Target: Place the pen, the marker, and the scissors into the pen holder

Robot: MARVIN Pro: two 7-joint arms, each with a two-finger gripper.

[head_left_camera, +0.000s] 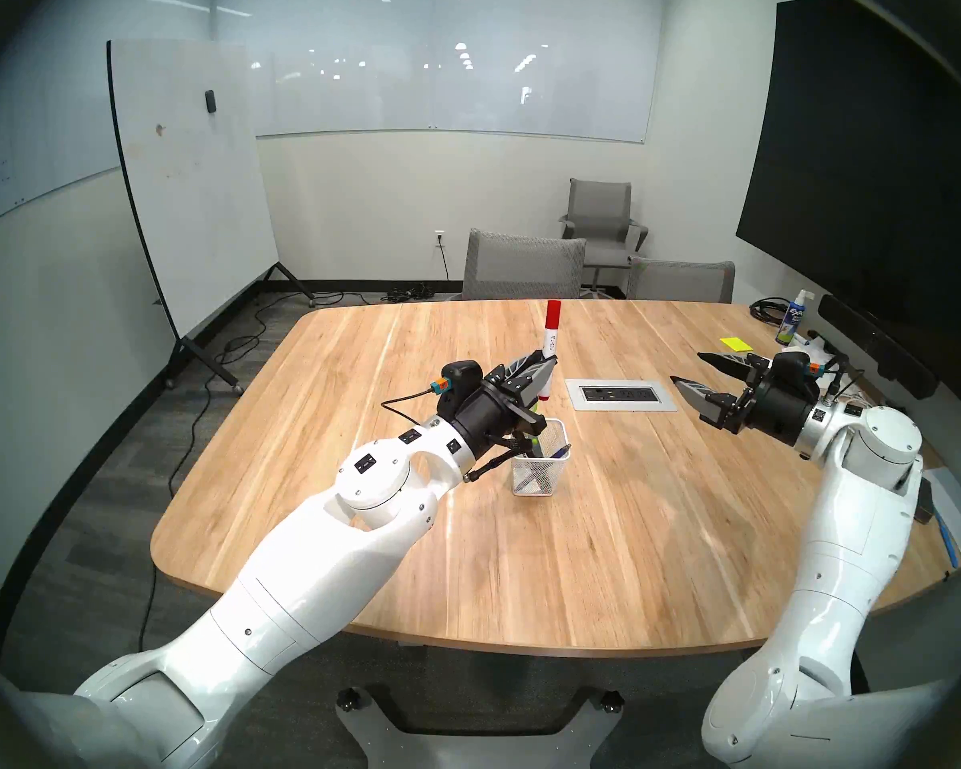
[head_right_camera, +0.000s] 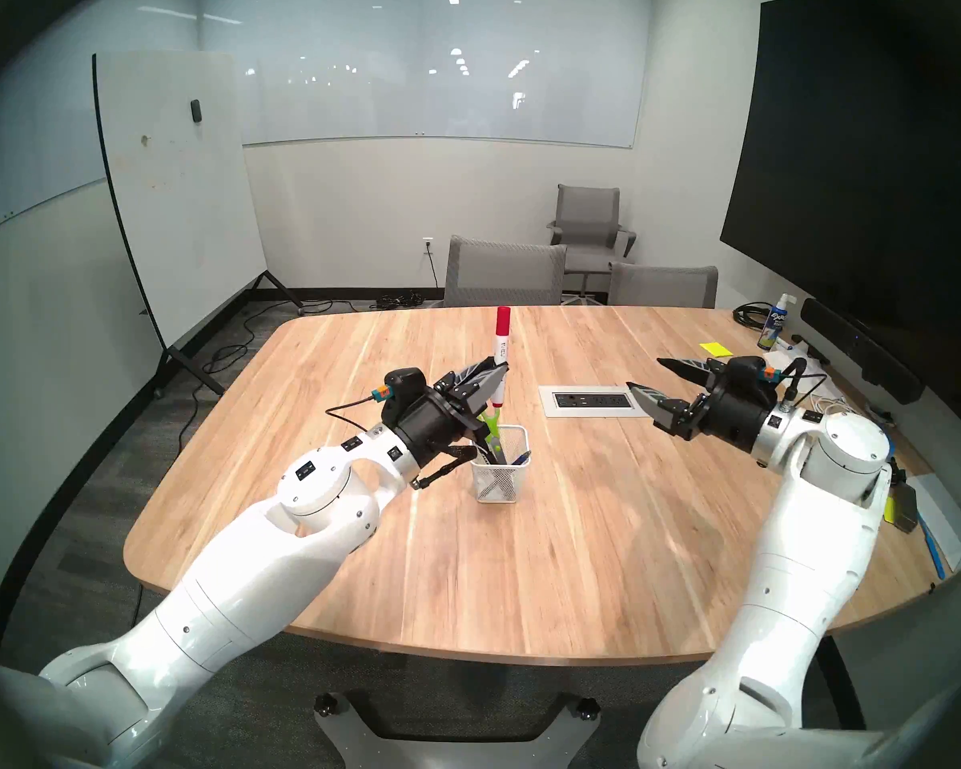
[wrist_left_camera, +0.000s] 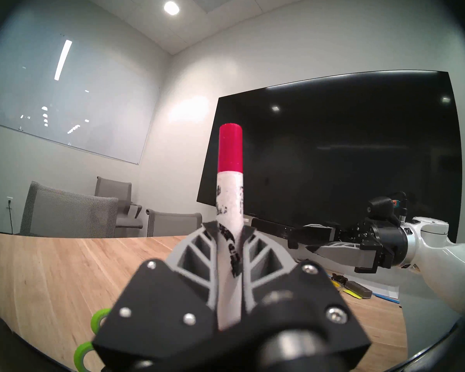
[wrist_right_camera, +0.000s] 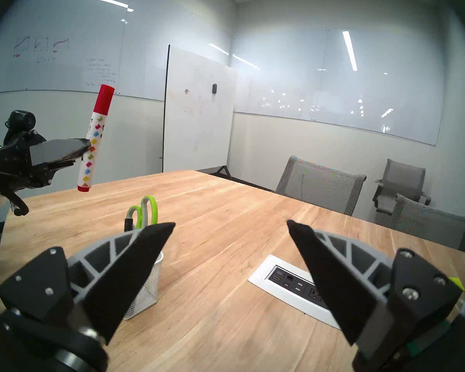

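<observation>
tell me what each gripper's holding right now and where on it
The left gripper is shut on the white marker with red ends, pinching its barrel about midway. The right gripper is open and holds nothing.

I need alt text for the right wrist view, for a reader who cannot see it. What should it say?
The left gripper holds a white marker with red ends nearly upright above the wooden table. Below it, green-handled scissors stand in a white mesh pen holder. The right gripper, jaws wide open and empty, frames the foreground.

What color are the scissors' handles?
Lime green with grey lining, clearest in the right wrist view: scissors.
</observation>
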